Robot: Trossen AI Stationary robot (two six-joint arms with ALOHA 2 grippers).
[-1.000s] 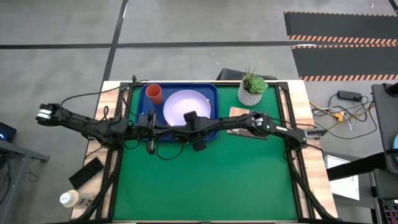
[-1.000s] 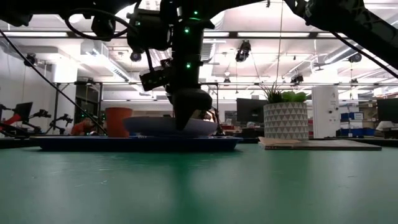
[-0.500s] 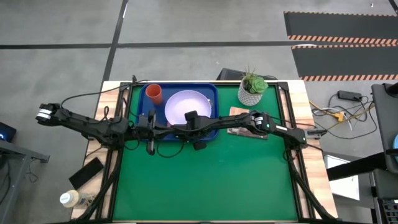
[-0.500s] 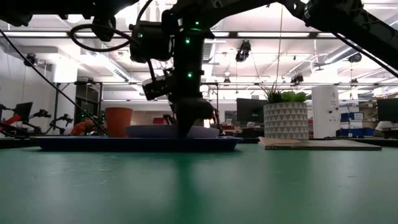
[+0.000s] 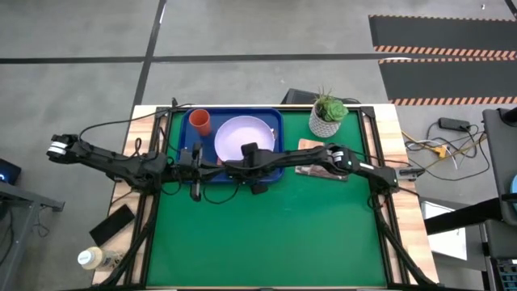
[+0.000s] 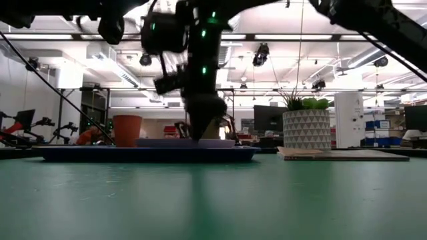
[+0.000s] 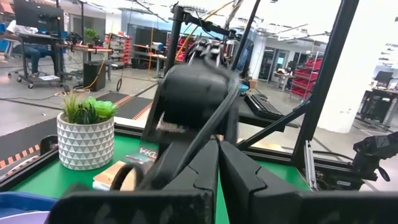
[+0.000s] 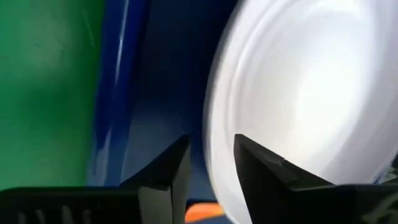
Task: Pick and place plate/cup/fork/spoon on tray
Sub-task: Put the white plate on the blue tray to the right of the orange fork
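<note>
Place: a robotics lab or workshop in a large industrial hall
Floor: bare grey concrete (image 5: 266, 32) with black-and-orange striped hazard mats (image 5: 444, 36)
Ceiling: open, with long strip lights (image 6: 280, 37) and hanging cables
Furnishing: red parts racks (image 7: 311, 74), monitors (image 6: 268, 118), other robot arms on stands (image 6: 47, 125)
People: one seated at a desk (image 7: 28, 40) far off
Work area: green mat (image 5: 266, 234) on a framed wooden table

no readable text, label, brand, number or sign in any view

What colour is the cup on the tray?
Orange-red cup, plain; it shows best in the high view.
</note>
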